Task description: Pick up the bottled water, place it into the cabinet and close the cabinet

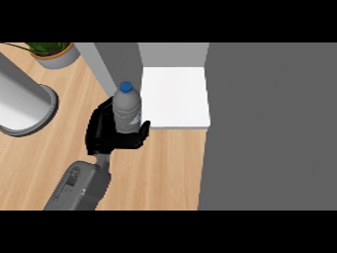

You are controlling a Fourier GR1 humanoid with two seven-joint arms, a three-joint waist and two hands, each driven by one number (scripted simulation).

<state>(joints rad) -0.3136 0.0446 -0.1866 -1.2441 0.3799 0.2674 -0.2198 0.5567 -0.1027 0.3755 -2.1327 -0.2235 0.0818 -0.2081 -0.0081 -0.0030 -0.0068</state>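
Wood desk [25,163], far-left plant [51,52]. Left hand [109,133] clamped on bottled water [127,106], near open cabinet [175,99]; placing, closing left. Right hand unseen.

The wooden counter [25,163] carries a large silver cylinder [10,99] on a round base, with a potted plant [53,53] just beyond that cylinder, towards the back edge.
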